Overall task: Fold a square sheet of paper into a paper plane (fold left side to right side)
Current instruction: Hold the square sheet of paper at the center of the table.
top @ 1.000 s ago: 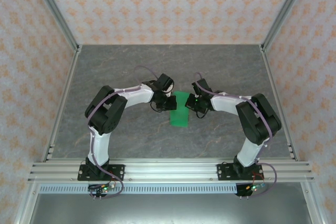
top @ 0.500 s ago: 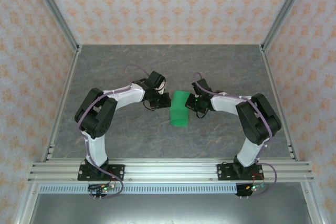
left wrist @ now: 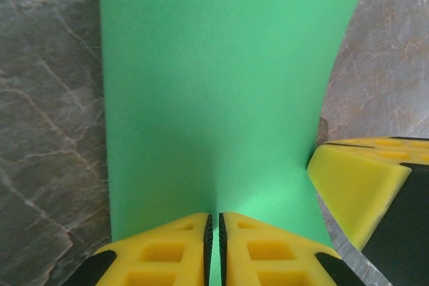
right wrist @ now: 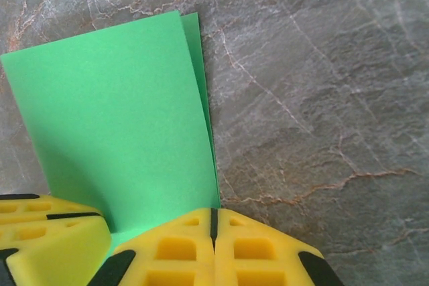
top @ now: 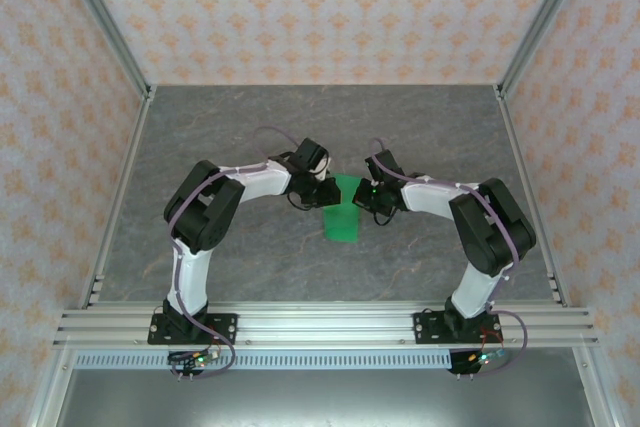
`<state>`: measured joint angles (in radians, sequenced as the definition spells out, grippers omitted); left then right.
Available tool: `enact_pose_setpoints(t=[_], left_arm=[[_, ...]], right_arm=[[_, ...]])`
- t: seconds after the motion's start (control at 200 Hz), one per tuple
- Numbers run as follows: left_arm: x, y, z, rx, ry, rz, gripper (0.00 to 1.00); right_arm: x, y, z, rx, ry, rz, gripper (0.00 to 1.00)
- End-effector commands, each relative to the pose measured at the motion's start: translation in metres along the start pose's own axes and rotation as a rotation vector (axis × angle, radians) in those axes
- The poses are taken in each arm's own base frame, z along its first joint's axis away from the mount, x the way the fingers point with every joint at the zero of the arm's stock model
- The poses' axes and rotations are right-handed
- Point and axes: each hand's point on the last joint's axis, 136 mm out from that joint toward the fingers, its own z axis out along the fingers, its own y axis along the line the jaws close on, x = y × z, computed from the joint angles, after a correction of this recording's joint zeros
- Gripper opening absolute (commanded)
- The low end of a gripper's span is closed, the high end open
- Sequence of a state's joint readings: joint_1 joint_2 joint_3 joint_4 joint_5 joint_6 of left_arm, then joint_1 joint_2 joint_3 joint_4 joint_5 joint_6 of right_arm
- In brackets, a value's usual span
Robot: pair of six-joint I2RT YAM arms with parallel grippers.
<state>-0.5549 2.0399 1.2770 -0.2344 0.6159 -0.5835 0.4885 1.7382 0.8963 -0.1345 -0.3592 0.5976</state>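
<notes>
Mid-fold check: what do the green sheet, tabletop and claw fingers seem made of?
The square sheet of paper looks like thin matte paper: it bends softly, no cracking. The tabletop is grey and stone-veined, likely printed laminate or mat. The left claw fingers look like matte yellow plastic with moulded pockets.

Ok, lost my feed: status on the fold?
Left fingers slightly open on green sheet. Right fingers shut at its edge. Sheet doubled over, two layers showing. Nothing blocking.

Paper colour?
Plain bright green paper; left wrist view shows it best.
</notes>
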Motion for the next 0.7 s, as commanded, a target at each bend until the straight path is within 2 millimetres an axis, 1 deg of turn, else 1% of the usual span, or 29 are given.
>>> enact_pose_setpoints(t=[0.0, 0.045, 0.105, 0.2, 0.285, 0.405, 0.52, 0.691], left_arm=[[0.004, 0.006, 0.002, -0.049, 0.0, -0.013, 0.15], [0.008, 0.009, 0.004, -0.065, 0.01, -0.011, 0.15], [0.014, 0.012, 0.008, -0.086, 0.027, -0.007, 0.15], [0.02, 0.014, 0.01, -0.104, 0.037, -0.006, 0.15], [0.024, 0.017, 0.012, -0.124, 0.044, -0.008, 0.15], [0.025, 0.017, 0.014, -0.131, 0.05, -0.008, 0.15], [0.025, 0.016, 0.015, -0.132, 0.051, -0.007, 0.15], [0.024, 0.016, 0.016, -0.13, 0.055, -0.007, 0.15]], right_arm=[[0.027, -0.045, 0.003, 0.167, 0.07, 0.001, 0.0], [0.023, -0.039, 0.0, 0.142, 0.055, -0.01, 0.0], [0.017, -0.025, -0.006, 0.076, 0.028, -0.023, 0.0], [0.0, -0.002, -0.023, -0.027, -0.021, -0.038, 0.01], [-0.013, 0.012, -0.036, -0.101, -0.041, -0.035, 0.01], [-0.026, 0.029, -0.045, -0.2, -0.056, -0.038, 0.01], [-0.031, 0.041, -0.041, -0.244, -0.051, -0.042, 0.02], [-0.031, 0.043, -0.019, -0.242, -0.01, -0.021, 0.02]])
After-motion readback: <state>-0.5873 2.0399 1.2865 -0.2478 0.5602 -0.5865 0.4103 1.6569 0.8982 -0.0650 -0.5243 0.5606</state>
